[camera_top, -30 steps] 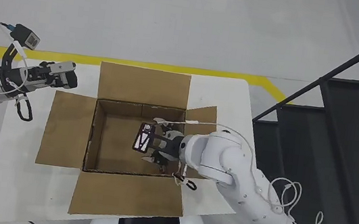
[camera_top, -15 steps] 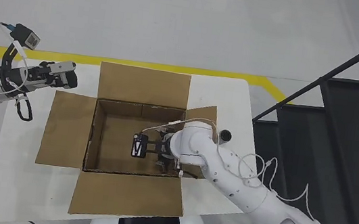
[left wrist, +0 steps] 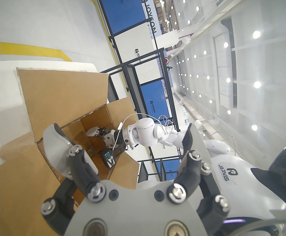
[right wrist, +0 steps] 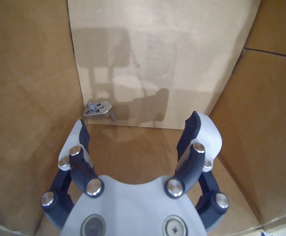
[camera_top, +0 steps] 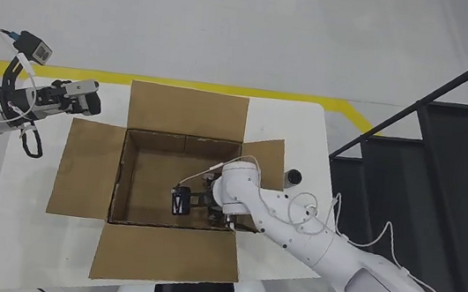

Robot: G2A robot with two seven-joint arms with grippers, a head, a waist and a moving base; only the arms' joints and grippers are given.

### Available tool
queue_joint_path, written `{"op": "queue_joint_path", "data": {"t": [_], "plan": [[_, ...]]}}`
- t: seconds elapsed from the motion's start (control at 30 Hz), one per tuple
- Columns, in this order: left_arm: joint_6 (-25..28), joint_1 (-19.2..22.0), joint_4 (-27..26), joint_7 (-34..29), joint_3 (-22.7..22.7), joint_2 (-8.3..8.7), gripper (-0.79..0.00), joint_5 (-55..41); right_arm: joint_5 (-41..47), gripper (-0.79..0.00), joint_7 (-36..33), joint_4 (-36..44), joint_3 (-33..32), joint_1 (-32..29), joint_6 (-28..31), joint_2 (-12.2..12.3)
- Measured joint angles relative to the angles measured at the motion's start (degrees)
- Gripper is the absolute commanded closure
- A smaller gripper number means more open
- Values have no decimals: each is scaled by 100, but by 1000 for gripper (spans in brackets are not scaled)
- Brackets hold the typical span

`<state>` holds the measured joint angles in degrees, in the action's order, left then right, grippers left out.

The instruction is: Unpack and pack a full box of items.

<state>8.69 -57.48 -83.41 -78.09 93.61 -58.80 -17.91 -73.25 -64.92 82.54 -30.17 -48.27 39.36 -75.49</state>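
Note:
An open cardboard box (camera_top: 88,171) stands in the middle of the white table (camera_top: 25,216) with all its flaps folded outward. My right gripper (camera_top: 182,202) is down inside it near the front wall, open and holding nothing (right wrist: 137,121). A small grey metal bracket (right wrist: 97,109) with holes lies on the box floor in a corner, just beyond one of the right fingertips (right wrist: 83,128). My left gripper (camera_top: 89,98) hangs open and empty over the table left of the box (left wrist: 120,131). From there the box (left wrist: 62,89) and the right gripper (left wrist: 98,134) inside it are seen.
A dark metal stair frame (camera_top: 455,157) stands right of the table. A yellow floor line (camera_top: 328,105) runs behind it. A small dark round thing (camera_top: 293,177) sits on the table just right of the box. The box's spread flaps (camera_top: 166,257) cover much of the table front.
My right arm has gone deeper into the box, its gripper shifting left and toward the front wall. The left arm has kept still.

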Motion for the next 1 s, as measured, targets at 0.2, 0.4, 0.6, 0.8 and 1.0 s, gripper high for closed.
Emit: {"op": "queue_joint_path", "data": {"t": [0.2, 0.4, 0.6, 0.8, 1.0], "plan": [[0, 0, 0, 0, 0, 0, -785, 0, 36, -785, 57, -223, 138, 69, 57, -35], [0, 0, 0, 0, 0, 0, -785, 0, -80, -785, 124, -407, 231, 108, 25, -91], [0, 0, 0, 0, 0, 0, -785, 0, -185, -785, 409, -570, 239, 147, -355, -177], [0, 0, 0, 0, 0, 0, -785, 0, -389, -785, 652, -611, 167, 202, -863, -250], [0, 0, 0, 0, 0, 0, -785, 0, -546, -785, 807, -441, -63, 206, -1127, -230]]}}
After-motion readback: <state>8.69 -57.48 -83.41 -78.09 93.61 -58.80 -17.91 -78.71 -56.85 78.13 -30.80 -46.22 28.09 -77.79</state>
